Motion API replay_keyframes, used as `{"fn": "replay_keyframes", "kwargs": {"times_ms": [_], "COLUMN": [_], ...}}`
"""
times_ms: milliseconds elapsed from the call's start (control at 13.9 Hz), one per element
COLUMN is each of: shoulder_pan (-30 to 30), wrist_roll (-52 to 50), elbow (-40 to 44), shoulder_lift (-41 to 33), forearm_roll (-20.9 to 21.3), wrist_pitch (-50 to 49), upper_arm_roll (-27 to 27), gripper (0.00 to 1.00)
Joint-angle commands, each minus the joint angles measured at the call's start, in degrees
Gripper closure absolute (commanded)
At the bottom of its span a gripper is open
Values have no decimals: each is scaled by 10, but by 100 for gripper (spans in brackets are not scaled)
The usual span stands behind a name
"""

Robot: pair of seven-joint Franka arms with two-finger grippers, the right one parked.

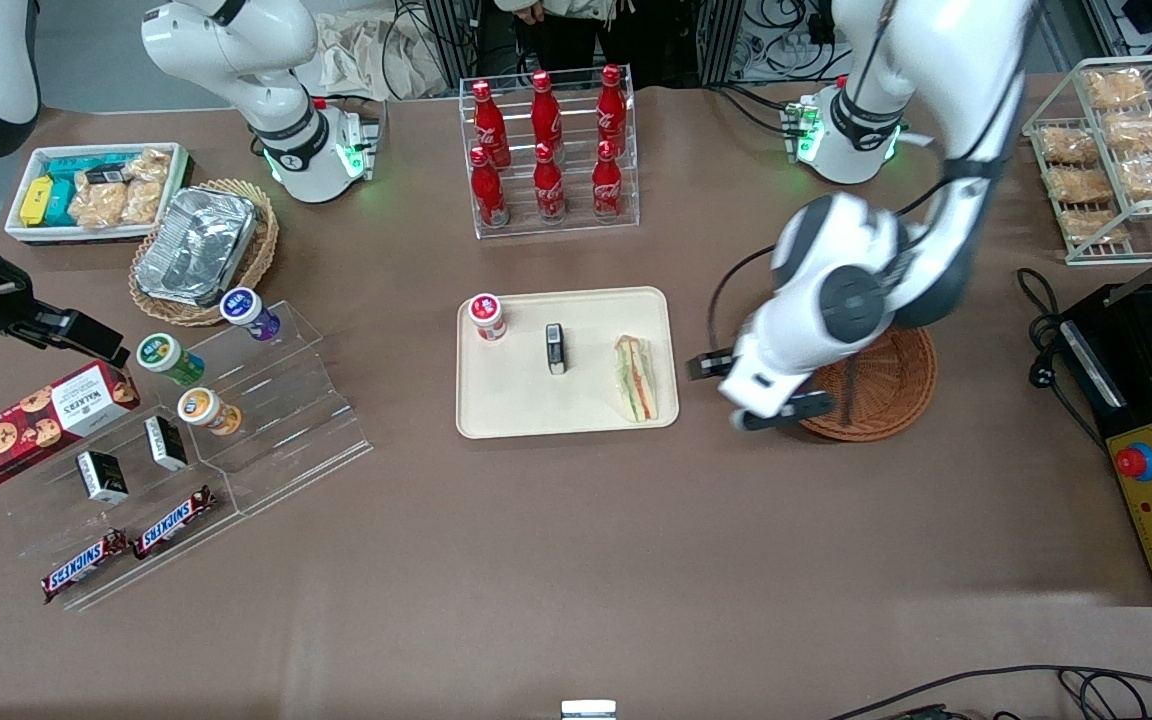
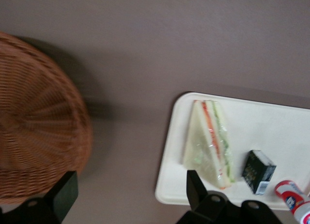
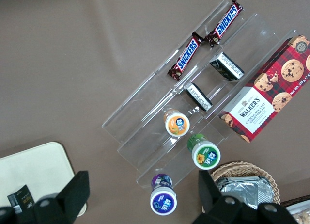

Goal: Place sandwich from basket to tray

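We find the sandwich (image 1: 636,378) standing on edge on the tray (image 1: 516,410), near the tray edge that faces the basket (image 1: 886,385), so the transfer looks done to us. On the tray, a small dark box (image 1: 556,348) sits at about nine o'clock from the sandwich, and a red-capped cup (image 1: 486,317) at about ten o'clock from it. The gripper (image 1: 771,405) hangs over bare table between tray and basket, at roughly three o'clock from the sandwich in the front view, its fingers (image 2: 65,192) spread apart and holding nothing. The basket looks empty as far as we can see it; the arm covers part of it.

We judge the sandwich light and soft: pale bread with thin filling layers, apparently in clear wrap that could be slippery. A hard squeeze would crush it. If we had to take hold again, we would close gently across the two broad bread faces near the thick end, not on the pointed tip, which would fold or slide out.
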Motion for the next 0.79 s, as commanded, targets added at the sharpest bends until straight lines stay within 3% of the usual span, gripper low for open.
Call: {"fn": "replay_keyframes", "kwargs": {"times_ms": [0,216,432,505,649,721], "shoulder_pan": [58,69,154,175,177,177], "wrist_roll": [39,35,46,89,254,280], "elbow": [-15,-14,3,14,27,29], "shoulder_lift": [-57,-110,-138,-138,-151,-152], "forearm_roll": [27,78,82,84,146,162], "wrist_pitch": [-46,-98,-146,-172,-190,-197], "upper_arm_roll": [-6,-2,-3,-5,-3,-3], "gripper": [1,1,1,1,1,1]}}
